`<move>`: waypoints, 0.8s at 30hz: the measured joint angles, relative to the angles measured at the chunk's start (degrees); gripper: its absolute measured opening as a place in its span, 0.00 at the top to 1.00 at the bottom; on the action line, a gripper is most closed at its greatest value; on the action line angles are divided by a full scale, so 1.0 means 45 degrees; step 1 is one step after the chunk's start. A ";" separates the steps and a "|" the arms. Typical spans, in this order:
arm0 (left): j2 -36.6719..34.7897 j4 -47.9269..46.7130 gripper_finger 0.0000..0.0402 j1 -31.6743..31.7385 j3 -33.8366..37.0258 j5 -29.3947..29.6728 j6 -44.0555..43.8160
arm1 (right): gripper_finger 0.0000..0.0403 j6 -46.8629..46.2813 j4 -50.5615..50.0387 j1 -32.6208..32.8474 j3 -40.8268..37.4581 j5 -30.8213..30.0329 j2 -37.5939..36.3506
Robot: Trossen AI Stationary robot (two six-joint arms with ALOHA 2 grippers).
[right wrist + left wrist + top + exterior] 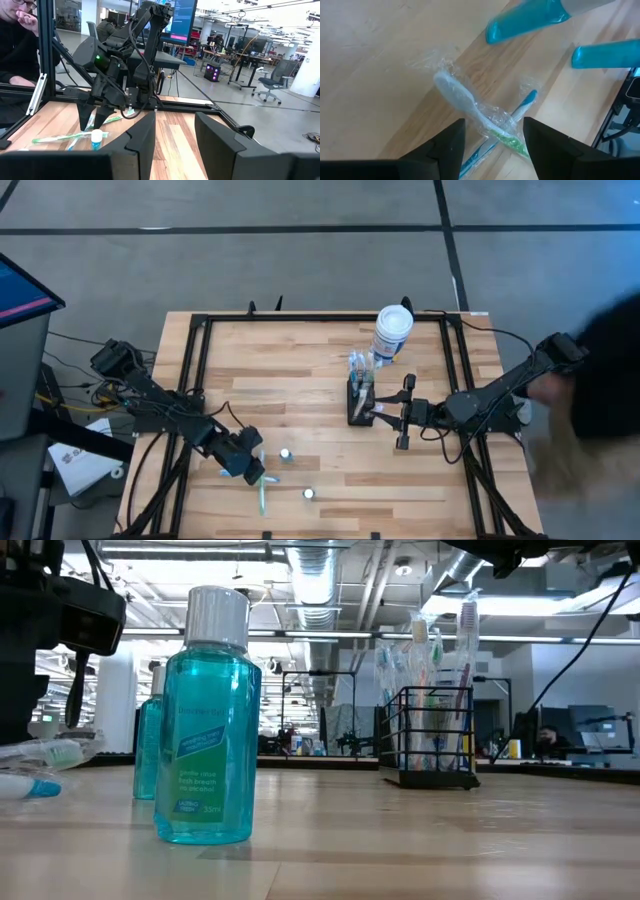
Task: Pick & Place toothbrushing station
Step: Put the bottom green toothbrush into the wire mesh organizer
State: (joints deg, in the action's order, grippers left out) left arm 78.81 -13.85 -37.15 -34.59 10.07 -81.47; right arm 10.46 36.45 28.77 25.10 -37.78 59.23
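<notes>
Station: toothbrushing station (359, 402), black wire caddy w/ brushes upright, mid-desk, just beside white canister (392, 332).
Right gripper (383, 412): level, tips well above caddy's height; jaws apart, nothing between them.
Left gripper (253, 471): low over desk's (300, 360) front-left; jaws apart, straddling wrapped toothbrushes (485, 117) lying crossed on wood, not clamped.
Other: two teal mouthwash bottles (206, 720) upright nr left gripper.
Bkgd: person (17, 40) seated beyond desk frame.

Left tool (256, 472) open, low; right tool (378, 412) open, mid-table
</notes>
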 joint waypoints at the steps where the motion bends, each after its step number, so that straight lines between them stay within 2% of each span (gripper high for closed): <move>1: 0.0000 -0.0005 0.52 0.0000 0.0000 -0.0001 0.0000 | 0.68 0.0000 0.0000 0.0001 0.0000 0.0004 0.0003; 16: 0.0002 -0.0005 0.55 -0.0015 0.0000 0.0063 0.0000 | 0.68 -0.0112 -0.0005 0.0000 0.0000 0.0002 0.0003; 24: 0.0821 0.0368 0.55 -0.0015 -0.0005 -0.0219 -0.0025 | 0.68 -0.0131 -0.0005 0.0005 0.0000 0.0004 0.0001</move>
State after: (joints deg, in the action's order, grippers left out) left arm 82.50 -12.19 -37.21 -34.61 9.08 -81.58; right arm 9.87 36.42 28.80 25.10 -37.76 59.23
